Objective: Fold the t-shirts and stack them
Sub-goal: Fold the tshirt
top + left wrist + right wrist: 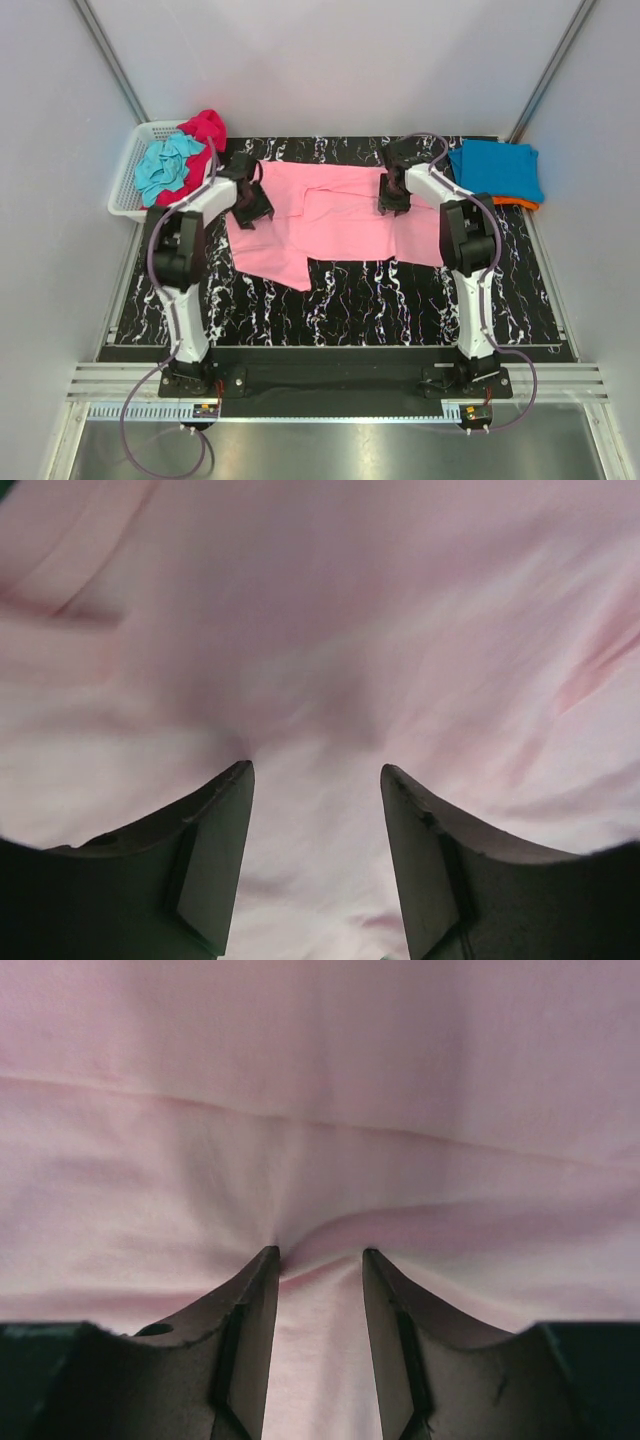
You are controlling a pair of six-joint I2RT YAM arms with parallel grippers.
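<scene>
Cloth fills both wrist views, all of it the pink t-shirt (pixel 330 215), which lies spread across the middle of the desk (pixel 380 300) with one side already lapped over and a flap hanging toward the near edge. The left tool (pixel 252 205) sits on the shirt's left far edge; its fingers stand fairly wide apart, tips pressed to the fabric, and I see nothing gathered between them. The right tool (pixel 393 195) is down on the shirt's right far part, its fingers set narrow, with creases running in to the tips, but it is not yet pinching any cloth.

At the far right corner a blue tee (pixel 497 168) lies folded on top of an orange tee (pixel 515 203), which I take for the stack. A teal tee (pixel 168 168) and a magenta tee (pixel 205 130) sit heaped in the basket (pixel 128 190) at the left.

I'd say the pink shirt is mid-fold, at the gripping stage. Next, both sides need a proper hold, then both should lift together and carry the far edge over evenly, so the fold lands square and not skewed.
</scene>
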